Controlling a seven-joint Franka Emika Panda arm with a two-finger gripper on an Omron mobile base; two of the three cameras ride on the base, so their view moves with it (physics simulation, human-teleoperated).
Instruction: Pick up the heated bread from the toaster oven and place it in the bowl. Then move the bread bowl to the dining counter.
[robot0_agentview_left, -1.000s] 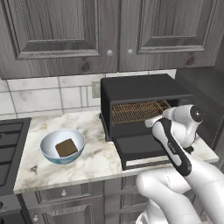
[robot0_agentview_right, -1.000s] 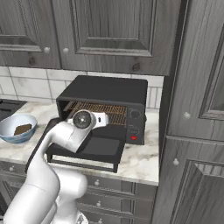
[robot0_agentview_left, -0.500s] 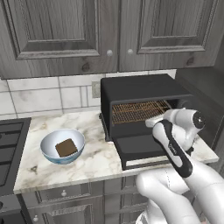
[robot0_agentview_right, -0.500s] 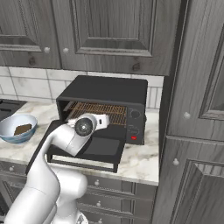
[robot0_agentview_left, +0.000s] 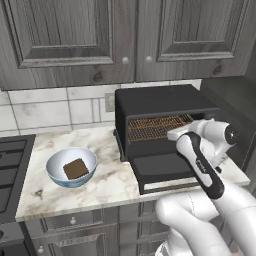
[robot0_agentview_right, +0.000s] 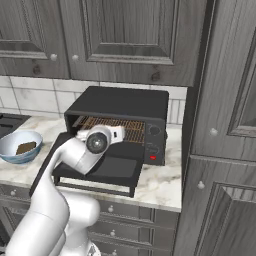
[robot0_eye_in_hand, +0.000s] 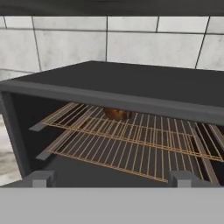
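A: What's on the worktop, counted out?

B: One toaster oven (robot0_agentview_left: 165, 107), black, its door (robot0_agentview_left: 162, 172) dropped flat toward the robot. One bowl (robot0_agentview_left: 71, 166) to its left, well apart from it, with one flat dark brown square piece (robot0_agentview_left: 76, 169) lying inside.

A: And the bread?

B: One bun (robot0_eye_in_hand: 117, 113), orange-brown, sitting at the back of the oven on the wire rack (robot0_eye_in_hand: 131, 140), partly hidden under the oven's top edge. It's round, so no long axis to tell.

A: The jaws?

B: Spread wide. The gripper (robot0_eye_in_hand: 111, 178) faces the oven mouth with a fingertip (robot0_eye_in_hand: 41, 179) low at each side of the hand view, holding nothing, touching nothing.

A: Racks?

B: Two tiers of brownish wire show, one above the other.
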